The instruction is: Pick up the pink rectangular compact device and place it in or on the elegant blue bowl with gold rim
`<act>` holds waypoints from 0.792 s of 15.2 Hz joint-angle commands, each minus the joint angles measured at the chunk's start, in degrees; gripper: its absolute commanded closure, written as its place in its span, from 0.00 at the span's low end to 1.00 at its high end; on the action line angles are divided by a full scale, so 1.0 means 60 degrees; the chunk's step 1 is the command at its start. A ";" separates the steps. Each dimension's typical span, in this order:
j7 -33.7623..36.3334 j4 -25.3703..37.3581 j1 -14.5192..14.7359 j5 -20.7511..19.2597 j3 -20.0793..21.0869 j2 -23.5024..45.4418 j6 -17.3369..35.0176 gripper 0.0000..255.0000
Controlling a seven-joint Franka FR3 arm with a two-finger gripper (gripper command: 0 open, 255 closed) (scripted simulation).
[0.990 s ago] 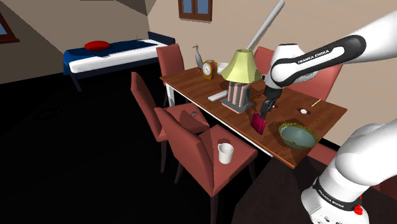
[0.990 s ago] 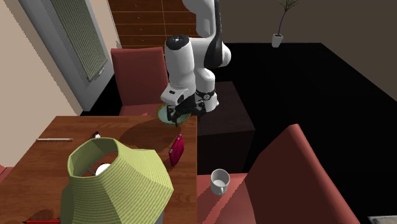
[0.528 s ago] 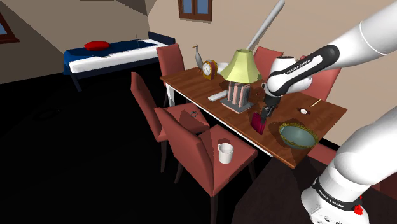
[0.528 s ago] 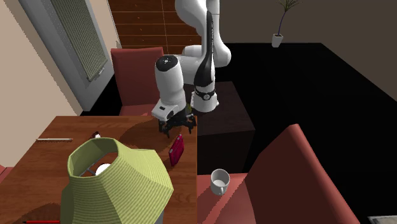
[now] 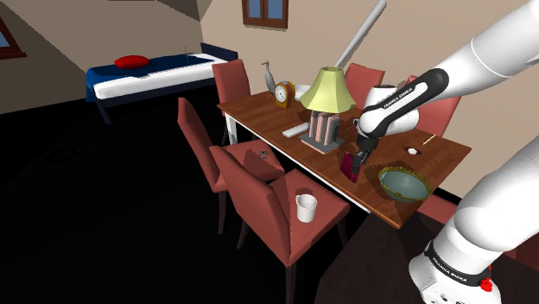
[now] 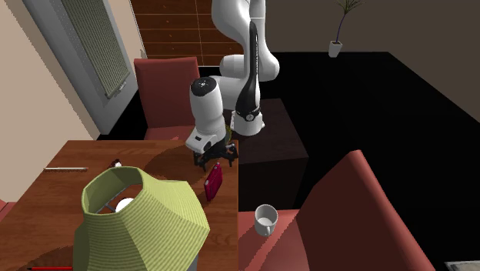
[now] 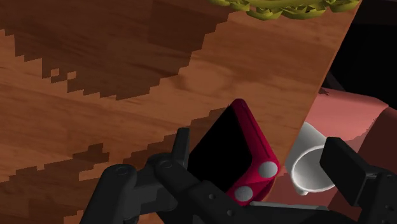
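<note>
The pink compact device (image 5: 350,166) stands on edge near the wooden table's (image 5: 276,123) front edge, dark face and two pale buttons showing close up (image 7: 253,153). My gripper (image 5: 358,156) hangs open just above it, a black finger on either side and neither clasping it. In the second exterior view the gripper (image 6: 215,160) sits right over the device (image 6: 213,182). The blue bowl with a gold rim (image 5: 384,174) rests on the table beside the device, toward the stand; its rim (image 7: 286,7) shows beyond the gripper.
A green-shaded lamp (image 5: 326,90) and a clock (image 5: 283,92) stand farther along the table. A white mug (image 5: 306,207) sits on a red chair (image 5: 276,220) below the table edge, close to the device (image 7: 310,164). More red chairs ring the table.
The gripper has come down and moved away from the bowl, ending just over the pink device. The device, bowl and mug have not moved.
</note>
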 commanded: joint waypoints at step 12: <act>-0.0011 -0.0007 -0.0002 0.0003 -0.0006 0.0013 0.0021 1.00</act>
